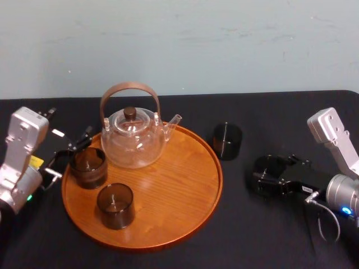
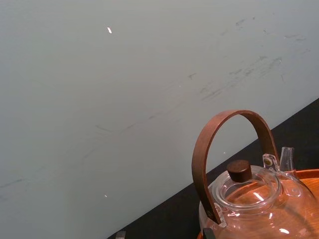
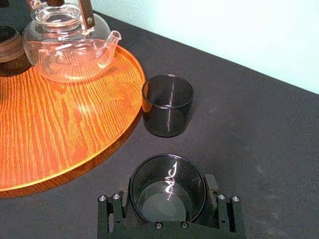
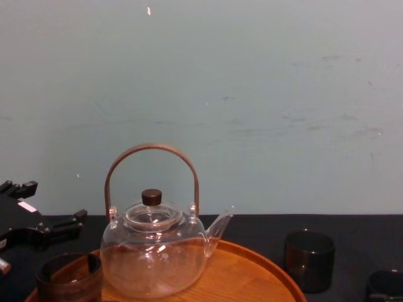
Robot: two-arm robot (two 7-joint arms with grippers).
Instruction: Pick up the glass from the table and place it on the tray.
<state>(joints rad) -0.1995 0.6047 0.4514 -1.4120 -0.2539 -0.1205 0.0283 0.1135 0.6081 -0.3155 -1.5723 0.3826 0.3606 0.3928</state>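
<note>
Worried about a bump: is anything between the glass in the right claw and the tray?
Partly. Another glass stands on the table beside the tray's rim, ahead of the right claw and its glass; the nearest rim looks open.

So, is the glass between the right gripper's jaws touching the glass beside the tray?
Apart: the right wrist view shows black cloth between the nearer glass and the farther glass.
</note>
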